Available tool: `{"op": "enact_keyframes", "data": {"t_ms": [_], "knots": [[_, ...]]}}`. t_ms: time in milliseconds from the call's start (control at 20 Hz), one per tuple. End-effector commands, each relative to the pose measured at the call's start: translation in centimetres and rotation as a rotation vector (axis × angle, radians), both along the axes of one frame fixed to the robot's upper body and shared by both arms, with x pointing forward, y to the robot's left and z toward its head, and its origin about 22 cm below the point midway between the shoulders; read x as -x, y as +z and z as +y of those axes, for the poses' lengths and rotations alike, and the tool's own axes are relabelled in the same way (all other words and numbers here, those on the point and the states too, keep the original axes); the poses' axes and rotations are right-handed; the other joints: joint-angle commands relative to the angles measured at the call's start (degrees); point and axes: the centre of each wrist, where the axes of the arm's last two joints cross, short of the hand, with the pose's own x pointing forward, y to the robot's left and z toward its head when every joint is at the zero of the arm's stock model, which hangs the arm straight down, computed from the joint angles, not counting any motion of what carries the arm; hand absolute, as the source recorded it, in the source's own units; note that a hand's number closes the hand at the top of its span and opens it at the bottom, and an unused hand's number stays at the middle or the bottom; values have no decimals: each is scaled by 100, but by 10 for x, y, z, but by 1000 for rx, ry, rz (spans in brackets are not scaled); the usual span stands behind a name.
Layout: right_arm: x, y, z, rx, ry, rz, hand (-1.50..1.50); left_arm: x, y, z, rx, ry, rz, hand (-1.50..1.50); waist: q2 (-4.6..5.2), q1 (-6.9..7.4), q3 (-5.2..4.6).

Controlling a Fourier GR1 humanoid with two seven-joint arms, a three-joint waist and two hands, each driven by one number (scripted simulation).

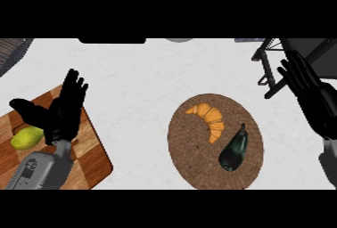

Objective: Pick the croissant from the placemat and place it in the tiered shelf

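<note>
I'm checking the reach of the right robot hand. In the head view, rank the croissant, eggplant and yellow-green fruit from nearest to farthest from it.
From the right robot hand:
1. Eggplant, right side of the placemat.
2. Croissant, placemat's upper left.
3. Yellow-green fruit, far left on the cutting board.

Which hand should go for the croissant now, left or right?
Probably the right hand. It is open at the view's right, beside the shelf and on the placemat side. The croissant lies nearer it. The left hand rests open over the cutting board, farther off.
</note>
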Motion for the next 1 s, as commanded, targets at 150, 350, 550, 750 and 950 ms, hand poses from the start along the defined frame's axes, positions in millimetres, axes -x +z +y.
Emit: {"op": "enact_keyframes", "data": {"t_ms": [150,350,550,750,950], "knots": [[-47,3,26,17,198,59,-150,4,-3,-12,-235,-193,-52,0,-9,142,14],[-34,-63,70,-756,129,260,150,0,0,-18,-234,-242,-75,0,257,85,255],[-49,-51,5,263,-224,3,150,8,-19,-27,-303,-320,-57,0,75,178,12],[-63,-99,25,47,-289,-64,-150,1,-19,-33,-308,-316,-50,0,37,129,24],[-71,-102,6,-115,-163,-110,-150,9,-19,-32,-312,-311,-36,0,-17,59,17]]}}
